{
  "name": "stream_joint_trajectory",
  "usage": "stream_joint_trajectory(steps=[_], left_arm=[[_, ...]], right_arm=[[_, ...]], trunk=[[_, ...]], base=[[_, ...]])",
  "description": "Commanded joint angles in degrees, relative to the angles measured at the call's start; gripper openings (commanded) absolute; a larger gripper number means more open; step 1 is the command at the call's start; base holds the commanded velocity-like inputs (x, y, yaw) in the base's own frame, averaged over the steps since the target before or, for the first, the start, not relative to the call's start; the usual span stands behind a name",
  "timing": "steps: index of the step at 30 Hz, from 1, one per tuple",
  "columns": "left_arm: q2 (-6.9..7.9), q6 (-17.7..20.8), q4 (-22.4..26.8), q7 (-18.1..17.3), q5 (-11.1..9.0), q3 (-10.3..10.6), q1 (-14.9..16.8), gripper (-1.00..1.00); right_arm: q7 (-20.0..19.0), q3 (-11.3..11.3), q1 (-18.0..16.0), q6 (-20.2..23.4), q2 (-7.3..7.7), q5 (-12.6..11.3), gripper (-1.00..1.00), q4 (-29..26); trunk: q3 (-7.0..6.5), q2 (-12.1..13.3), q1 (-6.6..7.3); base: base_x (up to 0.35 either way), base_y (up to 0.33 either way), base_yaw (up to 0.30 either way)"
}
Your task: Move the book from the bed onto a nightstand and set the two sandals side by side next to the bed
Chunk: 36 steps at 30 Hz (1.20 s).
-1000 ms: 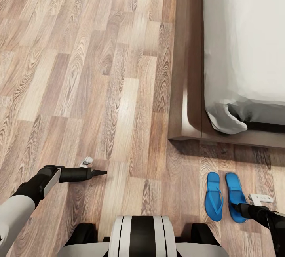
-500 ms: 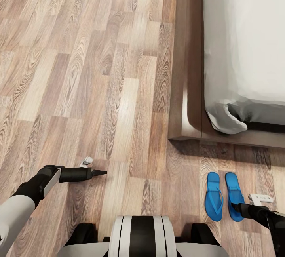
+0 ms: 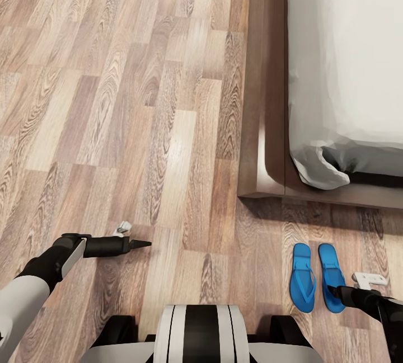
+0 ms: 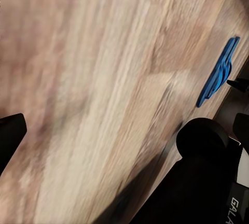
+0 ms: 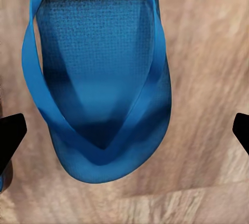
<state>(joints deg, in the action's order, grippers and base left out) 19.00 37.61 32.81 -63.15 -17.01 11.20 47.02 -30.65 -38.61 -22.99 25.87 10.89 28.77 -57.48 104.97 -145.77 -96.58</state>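
Observation:
Two bright blue sandals lie side by side on the wood floor just off the corner of the bed (image 3: 263, 128): the left sandal (image 3: 303, 277) and the right sandal (image 3: 330, 268). My right gripper (image 3: 334, 292) hovers at the near end of the right sandal. In the right wrist view that sandal (image 5: 98, 79) lies flat on the floor between the wide-apart fingertips (image 5: 10, 136), and the gripper is open. My left gripper (image 3: 144, 244) hangs open over bare floor far to the left. Both sandals (image 4: 218, 76) show edge-on in the left wrist view. The book and the nightstand are out of view.
The pale-grey mattress (image 3: 347, 61) sits on the dark-brown frame, which juts out toward the sandals. Wood-plank floor (image 3: 140, 100) spreads wide to the left and ahead. My base (image 3: 198, 335) stands at the near edge.
The right sandal's near end has shifted slightly toward the left sandal, so the pair lies straighter. Both arms have barely moved.

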Motion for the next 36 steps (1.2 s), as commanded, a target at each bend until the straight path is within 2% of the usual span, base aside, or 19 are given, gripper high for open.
stream_joint_trajectory(steps=[1,17,36], left_arm=[[0.07,0.44,0.01,0.04,-0.48,0.31,0.02,1.0],[0.07,0.44,-0.02,0.12,-0.48,0.31,0.0,1.0],[-1.26,0.44,-0.02,0.75,-0.34,0.24,0.02,1.0]], right_arm=[[-0.55,-0.15,-0.04,0.11,-0.02,0.59,1.0,-0.09],[-0.53,-0.15,-0.04,0.15,-0.07,0.59,1.0,-0.05],[-0.46,-0.24,0.05,0.15,-0.08,0.59,1.0,0.15]], trunk=[[0.03,-0.01,0.01],[0.03,-0.01,0.01],[0.03,-0.01,0.01]], base=[[0.0,0.0,0.0],[0.0,0.0,0.0],[0.0,0.0,0.0]])
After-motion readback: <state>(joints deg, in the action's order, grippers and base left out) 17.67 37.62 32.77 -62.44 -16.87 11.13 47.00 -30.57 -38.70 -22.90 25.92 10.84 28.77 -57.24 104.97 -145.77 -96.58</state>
